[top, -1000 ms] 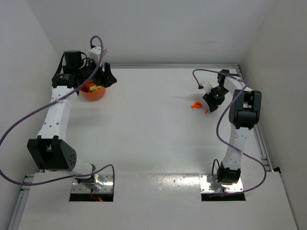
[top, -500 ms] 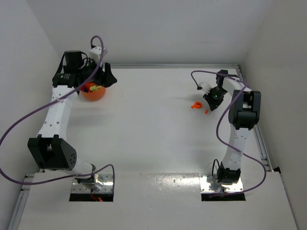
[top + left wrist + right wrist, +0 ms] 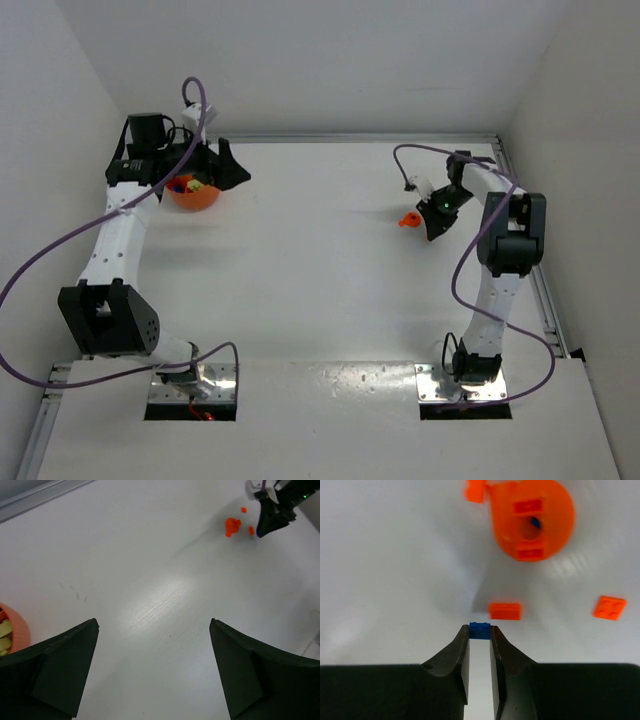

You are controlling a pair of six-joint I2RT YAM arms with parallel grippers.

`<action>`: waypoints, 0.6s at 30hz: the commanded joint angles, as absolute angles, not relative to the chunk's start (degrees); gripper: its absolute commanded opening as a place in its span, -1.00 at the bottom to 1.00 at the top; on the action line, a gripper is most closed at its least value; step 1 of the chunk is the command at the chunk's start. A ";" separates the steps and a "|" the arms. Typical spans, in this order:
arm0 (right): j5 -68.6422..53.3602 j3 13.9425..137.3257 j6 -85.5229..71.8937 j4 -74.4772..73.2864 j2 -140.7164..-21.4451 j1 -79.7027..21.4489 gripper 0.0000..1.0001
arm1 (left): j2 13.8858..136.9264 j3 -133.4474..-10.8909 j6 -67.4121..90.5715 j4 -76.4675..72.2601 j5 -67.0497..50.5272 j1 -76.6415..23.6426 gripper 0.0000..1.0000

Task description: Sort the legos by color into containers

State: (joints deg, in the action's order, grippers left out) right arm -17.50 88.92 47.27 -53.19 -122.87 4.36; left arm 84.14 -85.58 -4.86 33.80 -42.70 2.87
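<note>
Our right gripper (image 3: 480,634) pinches a tiny blue brick (image 3: 480,629) beside orange legos (image 3: 505,611) near the white worktop's (image 3: 300,280) far right. Our left gripper (image 3: 153,625) gapes wide beside the far-left orange bowl (image 3: 194,196). White walls (image 3: 330,60) surround us.

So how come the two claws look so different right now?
The left claw is spread wide open with nothing in it, while the right claw is squeezed nearly shut on a tiny blue brick. The left claw sits by the orange bowl over on the left, while the right claw is over on the right, near loose orange bricks. Both are dark and two-fingered.
</note>
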 commanded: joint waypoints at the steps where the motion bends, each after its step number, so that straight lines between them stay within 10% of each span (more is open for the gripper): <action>1: -30.56 91.48 44.92 -62.19 -114.11 3.87 -0.88 | 81.14 -80.97 -3.43 28.93 -58.95 6.15 0.99; 14: -83.10 97.92 33.05 -80.68 -112.76 0.09 -0.90 | 66.72 -60.32 -2.72 11.63 -52.39 -6.84 0.91; 18: -88.40 91.00 14.12 -60.29 -108.56 -2.01 -0.90 | 66.18 -56.53 -2.72 9.06 -46.42 -13.52 0.60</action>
State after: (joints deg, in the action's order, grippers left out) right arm -75.29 95.15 27.40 -72.18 -112.40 -0.62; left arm 66.67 -58.74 -2.28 15.81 -51.64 -10.70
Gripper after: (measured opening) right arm 0.184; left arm 0.822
